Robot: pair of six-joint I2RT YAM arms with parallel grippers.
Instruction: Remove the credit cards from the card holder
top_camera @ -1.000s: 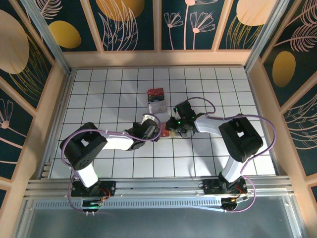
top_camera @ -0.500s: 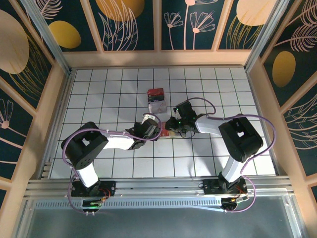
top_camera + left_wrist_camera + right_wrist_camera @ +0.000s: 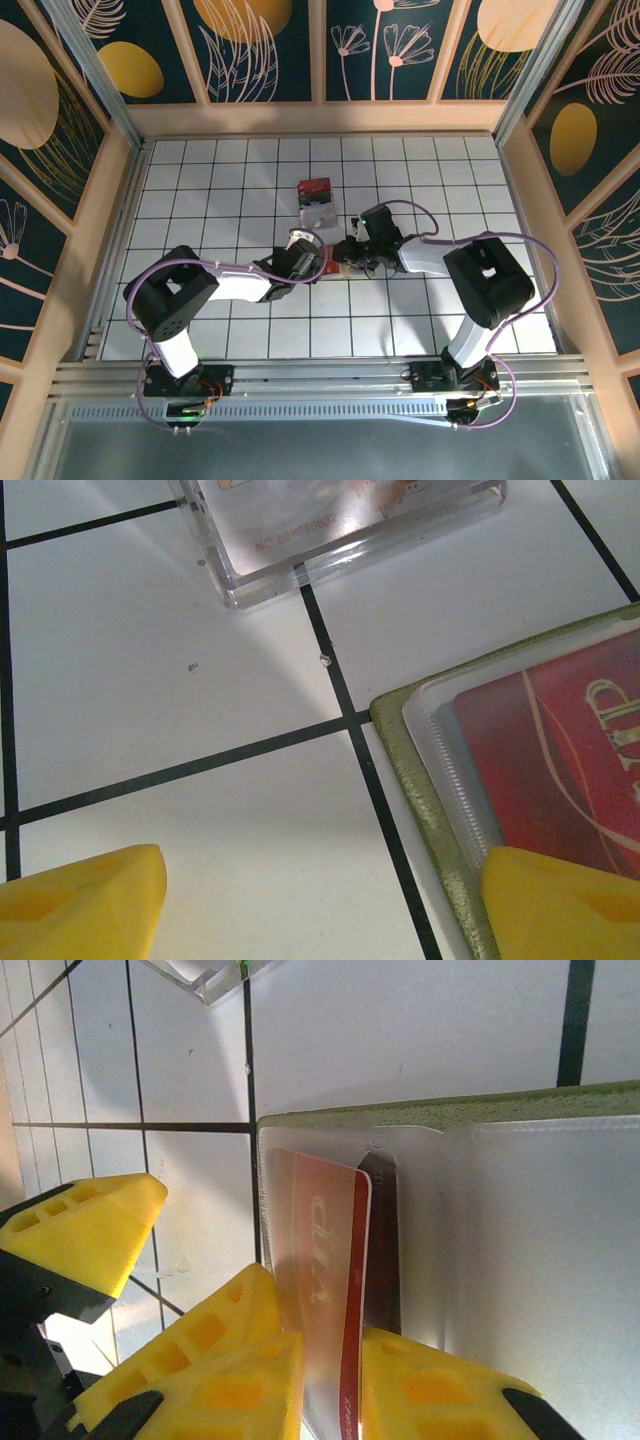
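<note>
Pinching red card (image 3: 325, 1260) edge-on, right gripper (image 3: 335, 1392) set to slide it from clear pocket (image 3: 520, 1240); card holder (image 3: 422, 772) lies open on mid-table tiles (image 3: 150, 680); left gripper (image 3: 320, 905) spread, one finger over holder's edge, likely pinning it.

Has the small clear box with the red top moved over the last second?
No. In the top view the clear box lies on the same tiles of the table, its edges meeting the same grid lines as before.
</note>
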